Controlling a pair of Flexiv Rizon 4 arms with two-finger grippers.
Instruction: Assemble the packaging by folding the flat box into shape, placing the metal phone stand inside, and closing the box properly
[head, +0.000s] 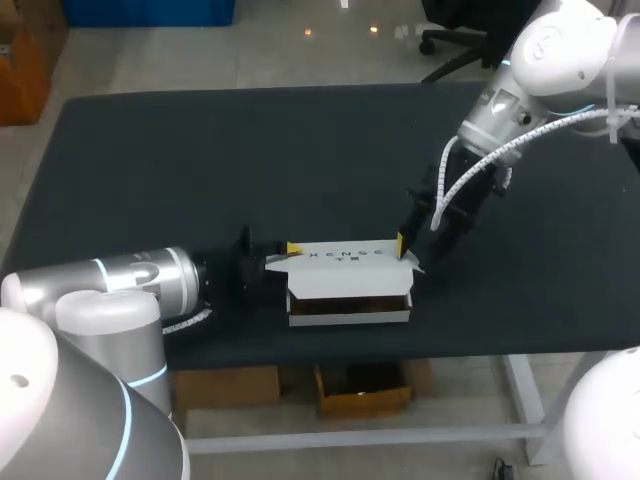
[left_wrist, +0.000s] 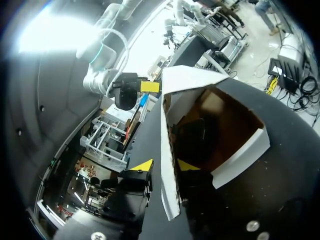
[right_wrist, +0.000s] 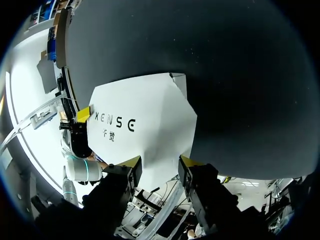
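Observation:
The white box (head: 350, 300) stands near the table's front edge, its brown inside (left_wrist: 220, 125) showing and its printed lid (head: 345, 255) partly closed over it. A dark shape (left_wrist: 192, 140) lies inside; I cannot tell whether it is the phone stand. My left gripper (head: 290, 250) is at the lid's left end. In the left wrist view it (left_wrist: 165, 165) is open, straddling the box's white end panel (left_wrist: 167, 150) without touching it. My right gripper (head: 403, 245) is at the lid's right end. In the right wrist view it (right_wrist: 160, 162) is part open at the lid's narrow end (right_wrist: 150, 125).
The black table (head: 150, 160) stretches wide behind the box and to both sides. Its front edge runs just below the box. The left arm lies low along the front from the left corner, the right one reaches down from the upper right.

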